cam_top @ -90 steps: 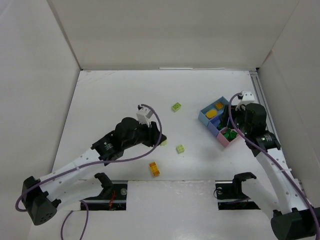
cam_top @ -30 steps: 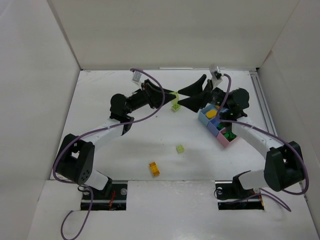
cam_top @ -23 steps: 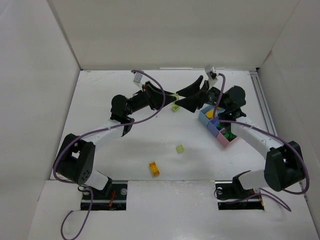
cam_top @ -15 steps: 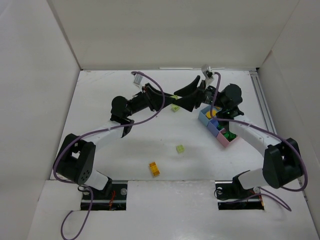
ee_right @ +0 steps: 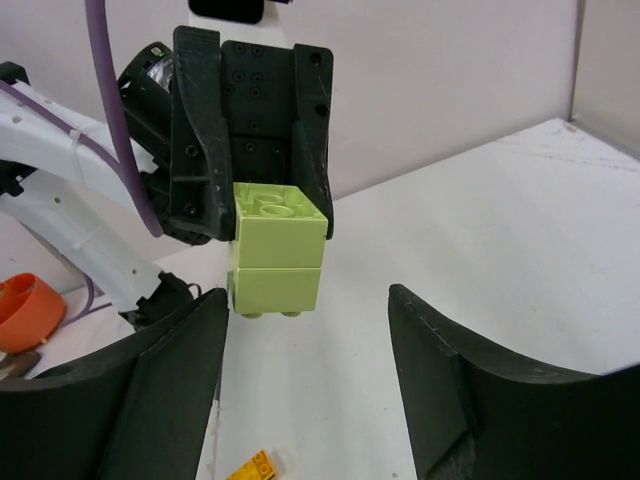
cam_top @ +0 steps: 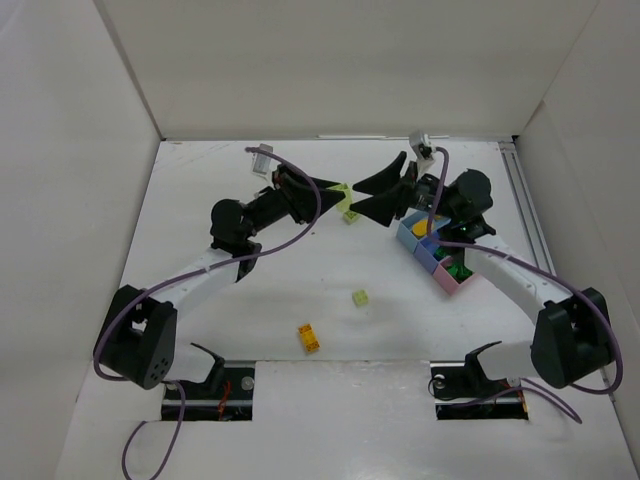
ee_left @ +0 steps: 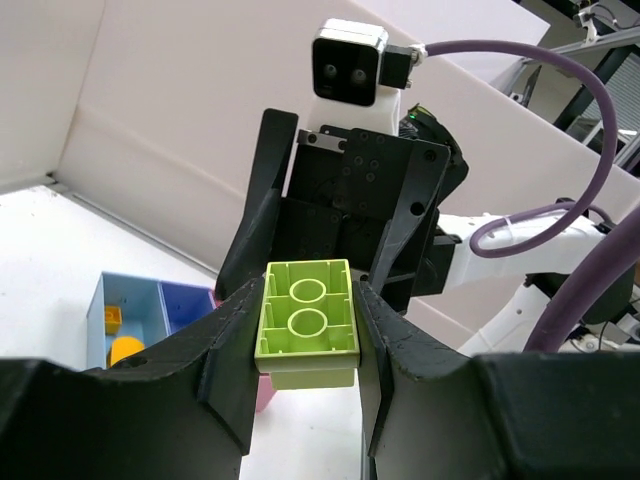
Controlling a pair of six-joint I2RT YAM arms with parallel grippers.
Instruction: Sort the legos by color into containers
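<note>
Two stacked lime bricks sit clamped in your left gripper, raised just left of the bins. Your right gripper faces them, spread wide, holding nothing. Three loose bricks lie left of the bins.

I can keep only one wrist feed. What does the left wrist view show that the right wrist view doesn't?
Only left wrist: the containers, orange-yellow pieces in the light blue one, and the right arm's camera. Only right wrist: an orange-yellow lego on the table and an orange object at the left edge. Both: the two stacked lime legos clamped in the left end effector, facing the open right end effector.
</note>
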